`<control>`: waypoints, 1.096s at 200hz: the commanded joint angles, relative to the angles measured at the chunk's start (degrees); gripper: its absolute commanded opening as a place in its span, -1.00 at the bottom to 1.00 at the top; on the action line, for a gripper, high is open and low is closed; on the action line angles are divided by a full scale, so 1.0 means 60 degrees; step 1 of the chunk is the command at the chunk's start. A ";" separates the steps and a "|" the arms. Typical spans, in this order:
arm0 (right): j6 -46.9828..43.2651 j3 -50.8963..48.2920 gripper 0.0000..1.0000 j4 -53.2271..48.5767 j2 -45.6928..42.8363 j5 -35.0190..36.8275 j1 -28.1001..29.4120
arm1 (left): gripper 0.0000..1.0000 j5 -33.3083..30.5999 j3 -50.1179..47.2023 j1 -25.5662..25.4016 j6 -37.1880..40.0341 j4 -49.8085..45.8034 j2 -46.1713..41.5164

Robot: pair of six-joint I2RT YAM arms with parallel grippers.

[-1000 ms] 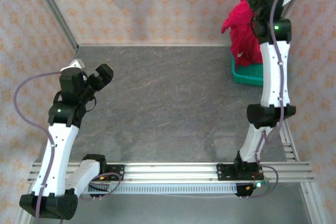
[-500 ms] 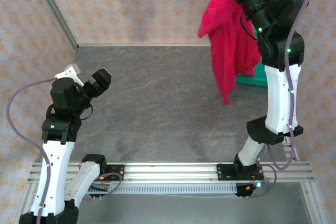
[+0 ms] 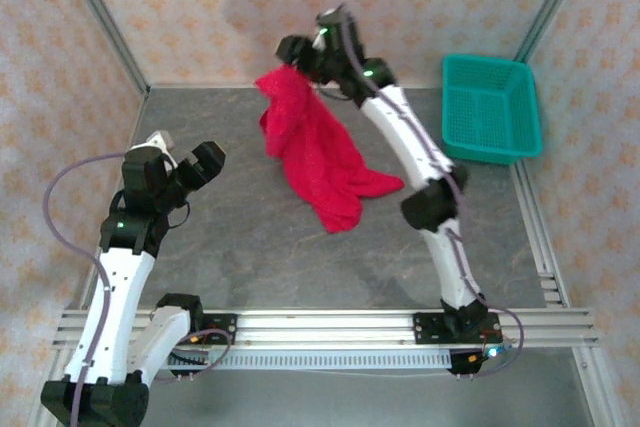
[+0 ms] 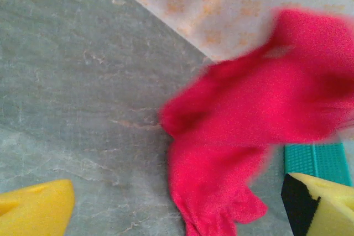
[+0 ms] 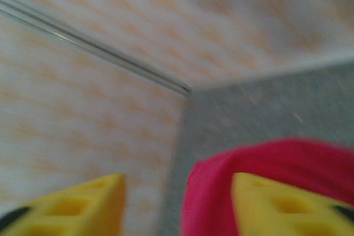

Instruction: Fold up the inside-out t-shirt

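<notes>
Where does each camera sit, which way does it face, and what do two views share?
Top external: above, behind the arms, looking down on the table; both arms, left claw, right claw.
Left wrist: on the left arm, facing the red t-shirt and teal basket; yellow fingers.
Right wrist: on the right arm, facing a wall corner; yellow fingers, t-shirt against one.
All share the t-shirt.

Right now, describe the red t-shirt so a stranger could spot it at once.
Look at the grey table, mid far edge. A soft t-shirt drapes down from the right arm's tool there. It is the only bright red thing; the teal basket to its right is mesh.
</notes>
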 commanded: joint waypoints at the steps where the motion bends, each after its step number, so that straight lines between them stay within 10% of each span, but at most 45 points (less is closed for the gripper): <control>1: -0.0623 0.1562 0.99 -0.2531 0.0531 0.0315 -0.0246 | 0.93 -0.0017 -0.0213 0.0057 0.0314 0.0125 0.0129; 58: -0.2124 -0.7146 0.99 -0.2737 -0.4176 0.3332 -0.0403 | 0.90 -0.0063 -0.1304 -0.0036 -0.0236 0.1753 0.1647; 109: -0.0051 -1.4718 0.85 0.0964 -0.8072 0.2297 -0.0192 | 0.82 -0.0222 -0.0646 -0.0568 -0.0333 0.2809 0.4812; 139: 0.0808 -1.5960 0.43 0.1829 -0.8197 0.1551 0.0341 | 0.56 -0.0735 0.0197 -0.0602 -0.0258 0.2622 0.6597; 219: 0.1552 -1.5945 0.44 0.2910 -0.6582 0.1030 0.1111 | 0.20 -0.1136 0.2106 -0.0536 -0.0935 0.3003 0.9815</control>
